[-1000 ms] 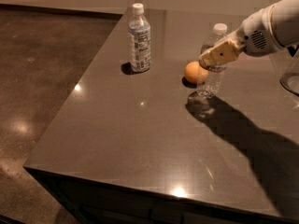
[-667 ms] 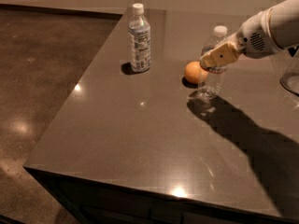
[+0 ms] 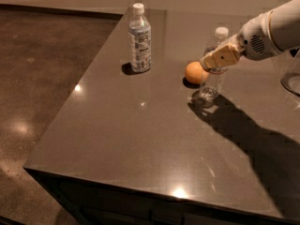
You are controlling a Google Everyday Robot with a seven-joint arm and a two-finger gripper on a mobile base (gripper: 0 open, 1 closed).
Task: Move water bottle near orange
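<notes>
The water bottle (image 3: 212, 84), clear ribbed plastic with a white cap, stands upright on the dark table (image 3: 140, 139) at the right of the middle. The orange (image 3: 195, 72) lies just to its left, touching it or nearly so. My gripper (image 3: 217, 60) reaches in from the right on a white arm. Its tan fingers (image 3: 224, 56) are opening around the bottle's middle, one across the front and the other hidden behind. The bottle's base rests on the table.
A second bottle (image 3: 140, 39) with a large white-and-blue label stands at the back left of the table. A round dark-rimmed object (image 3: 293, 82) sits at the right edge of view. The table's left and front edges drop to a brown floor.
</notes>
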